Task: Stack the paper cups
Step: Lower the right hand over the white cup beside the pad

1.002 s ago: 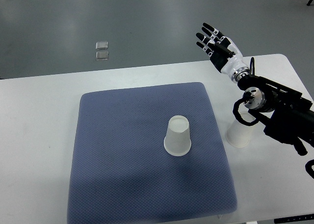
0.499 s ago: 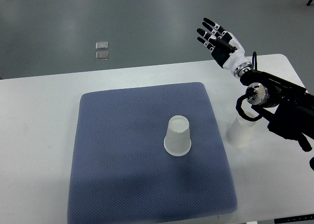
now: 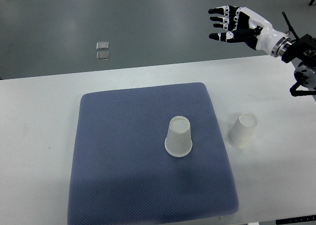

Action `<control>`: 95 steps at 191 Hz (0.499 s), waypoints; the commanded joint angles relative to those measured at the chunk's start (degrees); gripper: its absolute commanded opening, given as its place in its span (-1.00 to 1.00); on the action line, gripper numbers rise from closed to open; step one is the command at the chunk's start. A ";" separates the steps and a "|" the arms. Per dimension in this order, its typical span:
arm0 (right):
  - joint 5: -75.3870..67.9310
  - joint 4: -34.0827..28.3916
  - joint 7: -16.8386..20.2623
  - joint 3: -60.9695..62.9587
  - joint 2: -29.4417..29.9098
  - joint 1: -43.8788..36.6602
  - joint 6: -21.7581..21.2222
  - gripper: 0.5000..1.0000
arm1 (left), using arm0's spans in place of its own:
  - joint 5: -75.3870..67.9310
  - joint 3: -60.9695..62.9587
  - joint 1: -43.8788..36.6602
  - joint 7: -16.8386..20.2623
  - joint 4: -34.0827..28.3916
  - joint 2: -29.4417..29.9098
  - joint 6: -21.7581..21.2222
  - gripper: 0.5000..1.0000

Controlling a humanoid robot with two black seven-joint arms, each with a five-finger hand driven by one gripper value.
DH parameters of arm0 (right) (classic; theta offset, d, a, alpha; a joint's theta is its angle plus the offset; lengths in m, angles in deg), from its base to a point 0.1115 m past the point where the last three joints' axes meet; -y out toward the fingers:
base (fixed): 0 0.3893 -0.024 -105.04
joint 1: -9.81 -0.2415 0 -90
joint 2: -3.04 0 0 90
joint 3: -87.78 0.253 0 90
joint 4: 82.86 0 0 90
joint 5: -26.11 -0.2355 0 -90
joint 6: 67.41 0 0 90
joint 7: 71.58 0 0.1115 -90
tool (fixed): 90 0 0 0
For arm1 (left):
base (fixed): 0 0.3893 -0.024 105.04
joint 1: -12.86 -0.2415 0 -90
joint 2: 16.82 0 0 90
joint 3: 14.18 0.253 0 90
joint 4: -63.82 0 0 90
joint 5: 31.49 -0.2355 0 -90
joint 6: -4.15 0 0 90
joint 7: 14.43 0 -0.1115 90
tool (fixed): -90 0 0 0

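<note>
White paper, both of them: 2 cups stand upside down and apart, neither nested yet. One cup point(image 3: 178, 136) sits near the middle of the blue-grey mat point(image 3: 123, 156); the second cup point(image 3: 242, 130) stands on the bare counter point(image 3: 39, 136) just beside the mat's right edge, tilted slightly in this view. The right hand point(image 3: 237, 27) has swung up and away to the top right since a second ago, uncovering that second cup, which the forearm partly hid before. Its fingers are spread and hold nothing. I judge the stacking has not started; a reach back down to the off-mat cup seems needed.
</note>
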 commanded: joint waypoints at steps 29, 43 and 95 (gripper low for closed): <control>20.99 -11.10 0.02 -12.93 -11.31 -7.73 -3.51 0.67 | -0.04 0.00 0.00 0.00 0.00 0.00 0.00 1.00; 26.45 -13.65 0.11 -14.25 -12.81 -9.40 -4.39 0.67 | -0.04 0.00 0.00 0.00 0.00 0.00 0.00 1.00; 50.53 -17.78 0.98 -17.42 -14.65 -11.78 -4.83 0.67 | -0.04 0.00 0.00 0.00 0.00 0.00 0.00 1.00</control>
